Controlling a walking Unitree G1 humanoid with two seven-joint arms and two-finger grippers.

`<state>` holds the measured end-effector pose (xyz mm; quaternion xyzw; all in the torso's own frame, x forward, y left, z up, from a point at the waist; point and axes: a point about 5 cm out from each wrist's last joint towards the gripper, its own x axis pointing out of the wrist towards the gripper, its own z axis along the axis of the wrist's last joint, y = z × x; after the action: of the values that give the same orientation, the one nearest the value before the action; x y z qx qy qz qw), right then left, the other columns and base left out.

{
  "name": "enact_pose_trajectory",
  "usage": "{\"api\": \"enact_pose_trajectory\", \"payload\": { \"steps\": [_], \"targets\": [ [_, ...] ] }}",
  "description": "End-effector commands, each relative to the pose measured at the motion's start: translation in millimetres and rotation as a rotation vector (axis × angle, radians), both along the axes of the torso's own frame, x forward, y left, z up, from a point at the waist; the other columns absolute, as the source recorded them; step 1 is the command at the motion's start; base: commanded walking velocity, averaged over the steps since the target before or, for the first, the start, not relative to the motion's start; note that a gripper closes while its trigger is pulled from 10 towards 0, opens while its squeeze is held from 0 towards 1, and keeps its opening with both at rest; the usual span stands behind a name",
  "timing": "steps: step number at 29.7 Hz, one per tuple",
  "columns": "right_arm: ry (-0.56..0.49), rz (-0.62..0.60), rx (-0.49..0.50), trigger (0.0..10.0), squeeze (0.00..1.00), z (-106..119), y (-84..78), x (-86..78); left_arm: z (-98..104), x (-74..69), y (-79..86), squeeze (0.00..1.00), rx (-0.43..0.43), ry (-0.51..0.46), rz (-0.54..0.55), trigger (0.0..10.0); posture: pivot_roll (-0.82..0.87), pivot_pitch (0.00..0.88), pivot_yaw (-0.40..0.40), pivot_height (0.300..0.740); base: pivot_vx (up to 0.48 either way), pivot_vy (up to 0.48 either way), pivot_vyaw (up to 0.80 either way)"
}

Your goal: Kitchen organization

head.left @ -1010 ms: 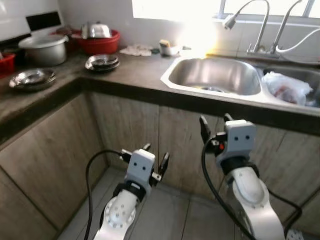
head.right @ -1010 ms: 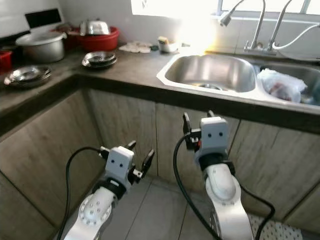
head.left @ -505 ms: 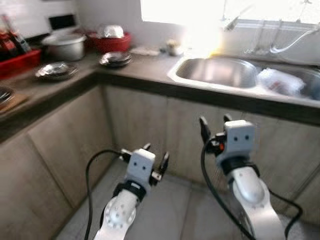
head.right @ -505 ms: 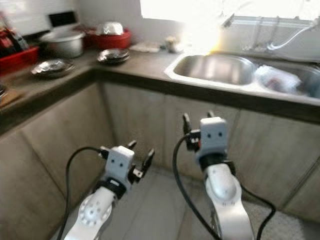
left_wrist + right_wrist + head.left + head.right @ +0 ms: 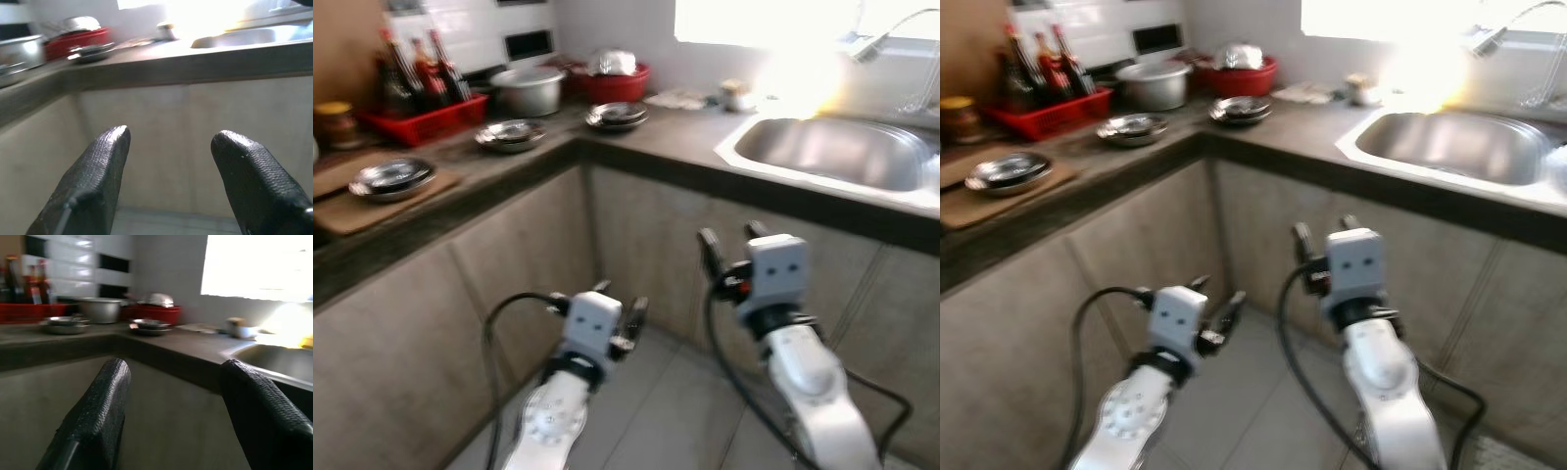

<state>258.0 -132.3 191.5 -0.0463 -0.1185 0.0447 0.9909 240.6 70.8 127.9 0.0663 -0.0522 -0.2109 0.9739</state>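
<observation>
A: Grippers?
B: Left gripper (image 5: 620,306) low in front of the wood-grain cabinet doors (image 5: 519,264), fingers spread apart, nothing btwn them. Right gripper (image 5: 729,243) higher, near the cabinet under the stainless steel sink (image 5: 837,152), also spread wide & empty.
A: Where's the kitchen stuff?
B: All up on the dark L-shaped countertop (image 5: 675,127). Stack of steel plates (image 5: 619,115) near the corner, red plastic basin (image 5: 612,80) behind it by the wall w/ a shiny steel bowl on top. Grey metal pot (image 5: 530,88) just beside the basin. Another steel dish (image 5: 509,134) along the left run, then a steel bowl (image 5: 391,177) on a brown wooden board (image 5: 352,211).
A: Bottles?
B: Dark sauce bottles (image 5: 411,69) upright in a red tray (image 5: 426,117) by the tiled wall. Picture's blurred, so labels unreadable.
</observation>
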Motion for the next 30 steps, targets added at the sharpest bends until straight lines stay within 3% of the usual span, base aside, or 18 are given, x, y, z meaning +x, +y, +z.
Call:
{"api": "enact_pose_trajectory", "payload": {
  "steps": [1,27,30],
  "targets": [
    [-0.01,0.039,0.007,10.0,0.0,3.9,9.8,1.8,0.6,2.5,9.9,0.0,0.015,-0.006,0.032,10.0,0.1,0.0,-0.022,0.74,0.326,0.0,0.8],
    [-0.017,0.043,0.007,10.0,0.0,6.9,9.3,6.5,1.0,4.8,11.9,0.0,0.01,-0.006,0.052,10.0,0.1,0.0,-0.028,0.74,0.32,0.0,0.8],
    [-0.014,0.038,0.016,10.0,0.0,6.8,8.7,7.9,1.5,5.0,10.7,0.0,0.009,-0.007,0.048,10.0,0.11,0.0,-0.028,0.74,0.317,0.0,0.0]
  ]
}}
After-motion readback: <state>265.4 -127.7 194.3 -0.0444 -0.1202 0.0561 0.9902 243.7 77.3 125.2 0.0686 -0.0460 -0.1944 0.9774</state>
